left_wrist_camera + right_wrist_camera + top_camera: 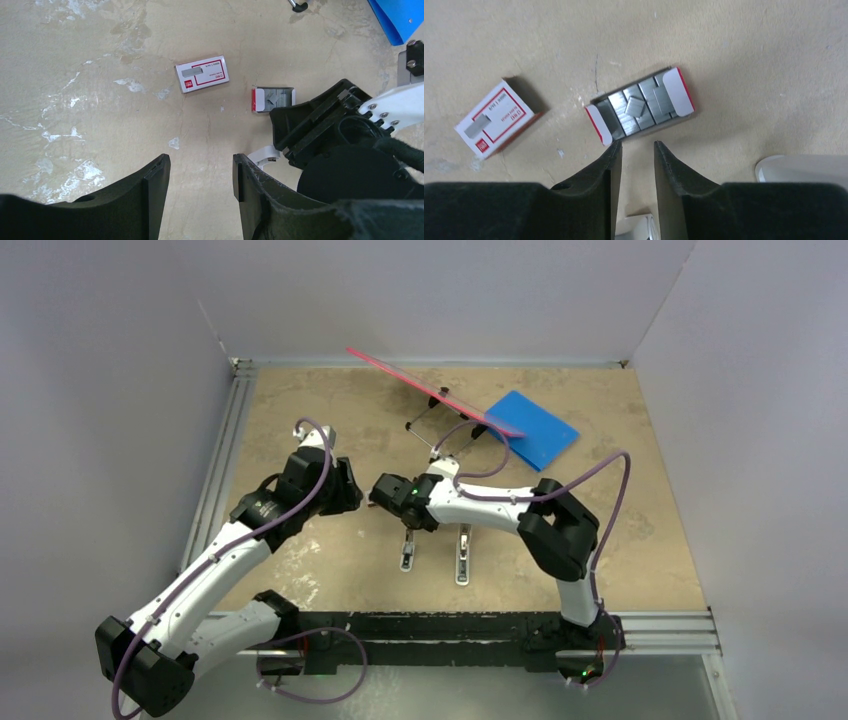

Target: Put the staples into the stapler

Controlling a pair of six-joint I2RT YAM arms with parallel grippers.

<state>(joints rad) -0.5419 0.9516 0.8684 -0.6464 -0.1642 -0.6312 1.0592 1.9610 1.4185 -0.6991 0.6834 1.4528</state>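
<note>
The staples [640, 106] are grey strips lying in an open red-and-white tray on the table, with one short piece loose on top. The tray's sleeve [494, 117] lies to its left. My right gripper [637, 146] hovers just short of the tray, its jaws a narrow gap apart and empty. In the left wrist view the staples [272, 98] lie next to the right gripper's black body [320, 125], and the sleeve [202, 73] is further left. My left gripper [200, 167] is partly open and empty over bare table. Two white staplers [408, 550] [463, 552] lie near the front.
A blue pad [535, 428] lies at the back right. A pink board [430, 390] leans on a wire stand beside it. The two grippers [345, 485] [380, 495] are close together mid-table. Walls enclose the table on three sides.
</note>
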